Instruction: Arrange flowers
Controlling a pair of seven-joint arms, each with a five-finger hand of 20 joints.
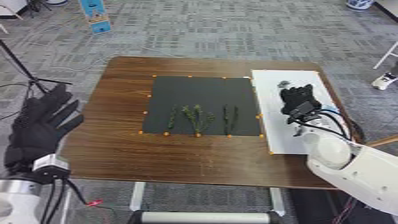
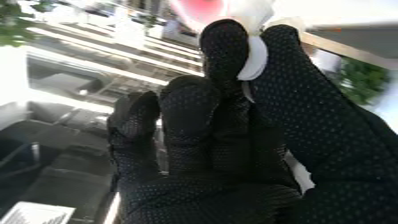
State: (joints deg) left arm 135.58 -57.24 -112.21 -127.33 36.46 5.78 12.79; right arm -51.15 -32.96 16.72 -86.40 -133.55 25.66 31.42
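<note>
Right hand (image 1: 300, 100): above the white sheet (image 1: 286, 142), fingers curled together; a pale thing is held between thumb and forefinger.
Small leafy clump (image 1: 283, 84): on the sheet's far part, just beyond the fingertips.
Grip: already closed; next, lift straight.
Risk: gloved fingers could crush leaves or drag the sheet.
Dark mat (image 1: 200, 87): left of the sheet; on its near half, a bushy sprig (image 1: 194, 117) between a thin sprig (image 1: 172, 118) and two slim stems (image 1: 230, 119).
Desk (image 1: 204, 165): brown wood under both.
Left hand (image 1: 37, 127): spread, beyond the left edge.
Room: grey carpet (image 1: 240, 30), blue sign (image 1: 93, 15) far left.
</note>
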